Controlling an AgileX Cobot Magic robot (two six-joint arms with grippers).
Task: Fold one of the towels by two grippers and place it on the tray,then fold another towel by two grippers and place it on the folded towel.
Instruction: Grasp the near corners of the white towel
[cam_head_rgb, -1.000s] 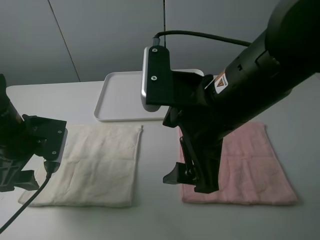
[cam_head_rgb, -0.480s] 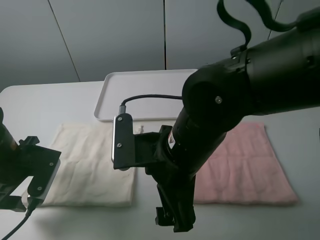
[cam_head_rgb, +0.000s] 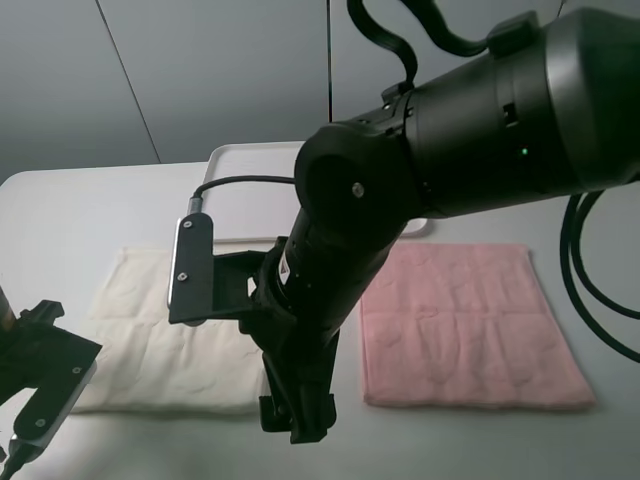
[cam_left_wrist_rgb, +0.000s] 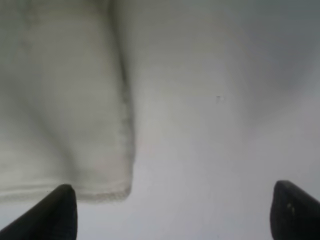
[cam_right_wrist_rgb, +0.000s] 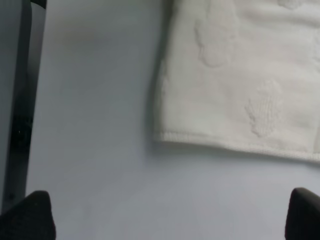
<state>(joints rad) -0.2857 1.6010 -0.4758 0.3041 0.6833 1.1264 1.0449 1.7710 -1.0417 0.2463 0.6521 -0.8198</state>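
Observation:
The cream towel (cam_head_rgb: 150, 335) lies flat and unfolded on the left of the table. To its right the pink towel (cam_head_rgb: 470, 325) is spread flat as well. Behind them sits the white tray (cam_head_rgb: 245, 185), partly hidden by my right arm. That arm reaches across the middle, and my right gripper (cam_head_rgb: 297, 418) hangs open over the table just off the cream towel's (cam_right_wrist_rgb: 240, 70) near right corner. My left gripper (cam_left_wrist_rgb: 177, 215) is open just off the cream towel's (cam_left_wrist_rgb: 60, 110) near left corner. Nothing is between either pair of fingers.
My bulky right arm (cam_head_rgb: 400, 170) covers the middle of the table and part of the tray. My left arm (cam_head_rgb: 40, 380) is low at the near left. A dark strip (cam_right_wrist_rgb: 20, 100) runs along one side of the right wrist view.
My right arm has swung from above the pink towel's left side over to the cream towel's near right corner. My left arm has dropped toward the near left corner. Both grippers stayed open.

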